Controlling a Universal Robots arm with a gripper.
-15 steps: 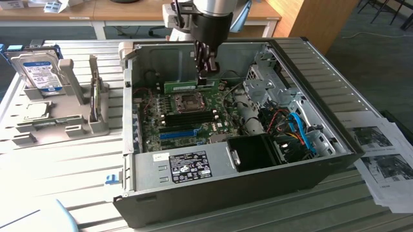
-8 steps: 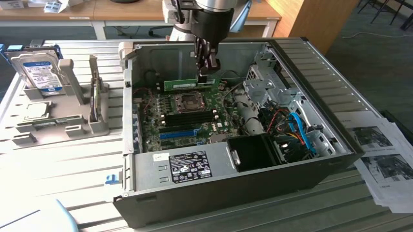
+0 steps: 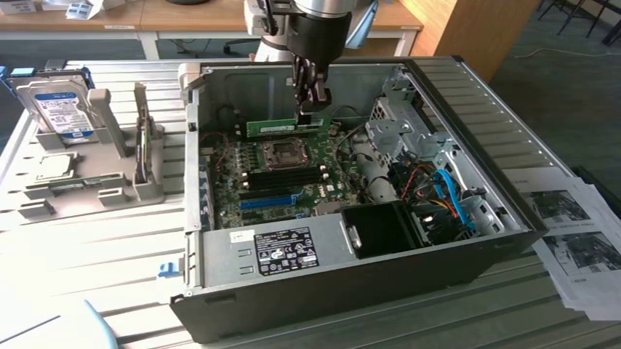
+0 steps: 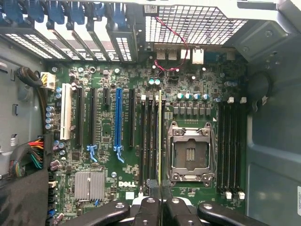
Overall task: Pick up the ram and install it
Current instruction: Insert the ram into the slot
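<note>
Ram [image 3: 286,128], a thin green stick, hangs level inside the open case [image 3: 505,218], above the motherboard [image 3: 281,182]. The gripper [image 3: 307,113] is closed on its upper edge. Seen from the wrist it is edge-on over the black slots [image 4: 149,141] beside the CPU socket [image 4: 190,153]. It looks light, stiff and fragile, probably best pinched on the flat faces near the top edge

The exterior view looks down at a slant on the open computer case [image 3: 321,287], far enough back to take in the whole case and the slatted table [image 3: 97,240] around it. The wrist view, set behind the gripper [image 4: 161,197], faces straight down from close above the motherboard [image 4: 70,80]. Both views share the motherboard's CPU socket [image 3: 284,151] and blue slot [image 3: 267,201].
</note>
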